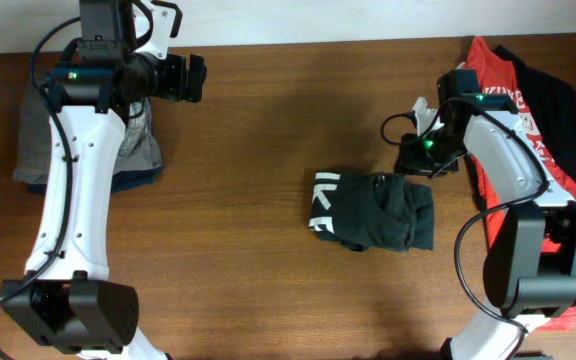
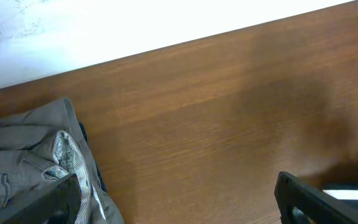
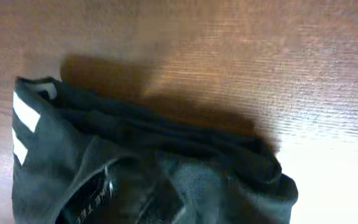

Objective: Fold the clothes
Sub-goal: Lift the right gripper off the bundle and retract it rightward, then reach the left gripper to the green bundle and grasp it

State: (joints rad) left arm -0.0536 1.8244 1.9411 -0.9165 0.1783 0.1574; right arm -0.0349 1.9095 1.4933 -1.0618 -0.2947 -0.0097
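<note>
Lying folded on the surface (image 1: 268,150), the black T-shirt (image 1: 373,212) is listed just ahead of the right hand (image 1: 415,160), whose spread cannot be told, its long axis running crosswise to that hand; the left hand (image 1: 194,77), wide and empty, is noted well apart.

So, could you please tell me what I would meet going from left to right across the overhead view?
In order: grey clothes → left gripper → black T-shirt → red T-shirt → black garment.
</note>
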